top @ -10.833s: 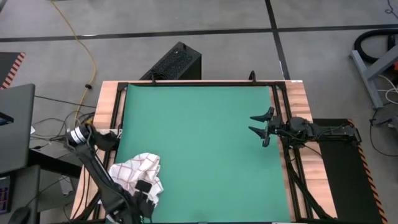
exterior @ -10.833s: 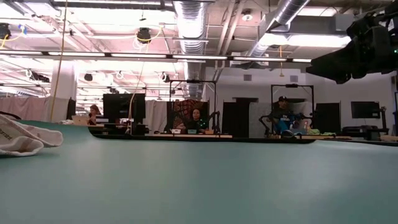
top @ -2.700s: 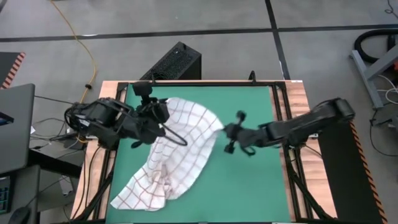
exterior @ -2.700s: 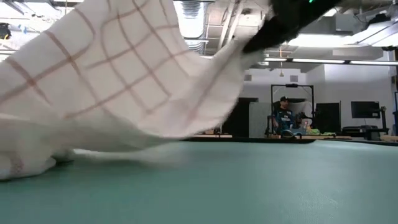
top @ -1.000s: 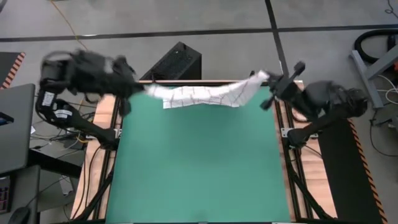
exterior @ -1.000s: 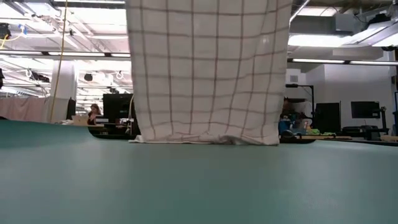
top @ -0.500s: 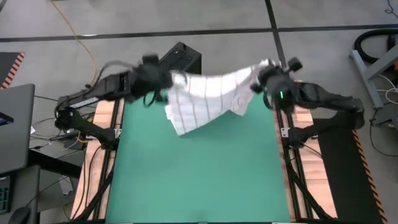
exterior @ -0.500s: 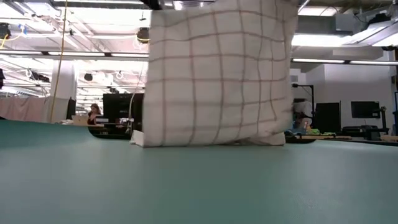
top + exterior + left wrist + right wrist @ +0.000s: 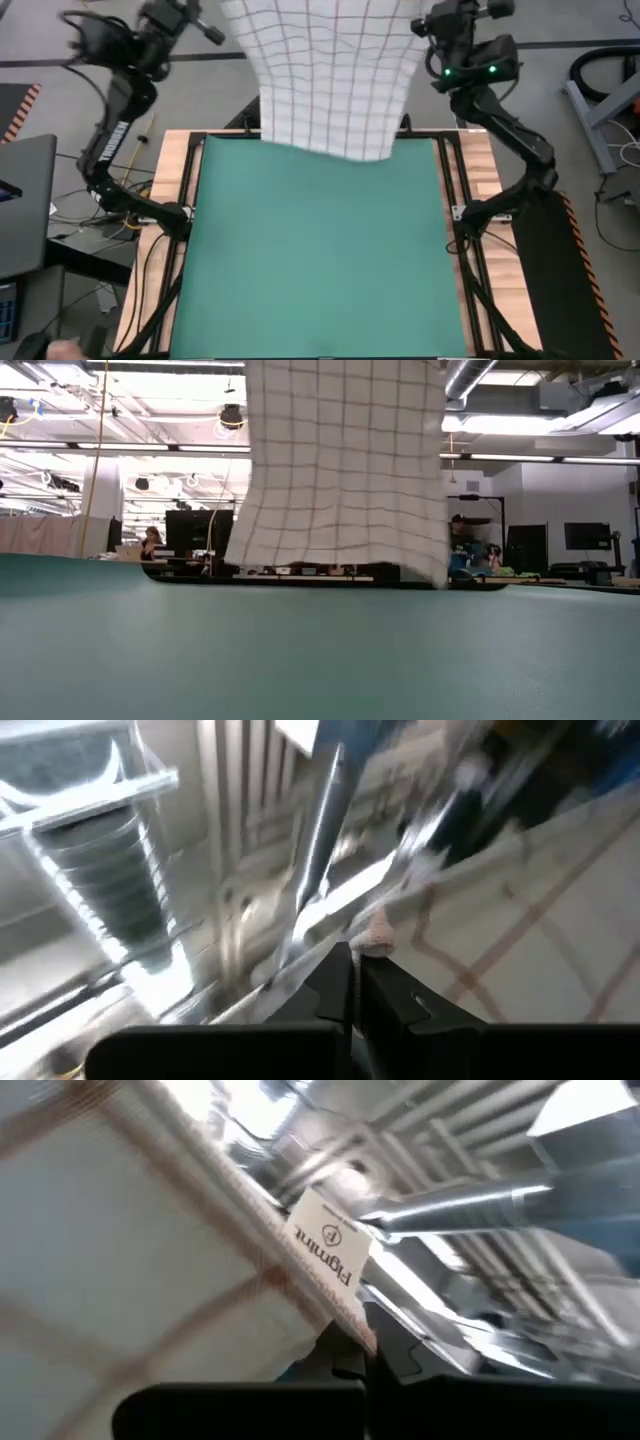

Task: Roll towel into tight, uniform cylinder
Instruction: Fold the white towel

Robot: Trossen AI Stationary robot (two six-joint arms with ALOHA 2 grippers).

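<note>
- White checked towel (image 9: 328, 75) held up in the air by both arms, spread flat like a curtain, hanging over the far edge of the green mat (image 9: 320, 260).
- High view: cloth spans between the two grippers at the picture's top; its lower hem falls just past the mat's far border; thin dark red grid lines clear across it.
- Low view: towel (image 9: 345, 465) hangs down from the upper edge, bottom hem clear of the mat (image 9: 320, 660), not touching it; hem curls slightly at the right corner.
- Left gripper (image 9: 350, 982) raised high at the far left corner of the table, fingers pinched together on one top corner of the towel (image 9: 540, 940); cloth edge runs out from between the tips in the left wrist view.
- Right gripper (image 9: 350, 1348) raised high at the far right corner, fingers closed tight on the other top corner; towel (image 9: 120, 1270) fills much of the right wrist view, and a small white sewn label (image 9: 328, 1248) with printed text sits on the hem just beside the fingertips.
- Both wrist views look up at ceiling ducts and pipes.
- Towel not rolled at all, fully unfolded, taut-ish between the two grips.
- Low view background: people seated at desks (image 9: 150, 542) in the room beyond the table, partly hidden by the cloth.
</note>
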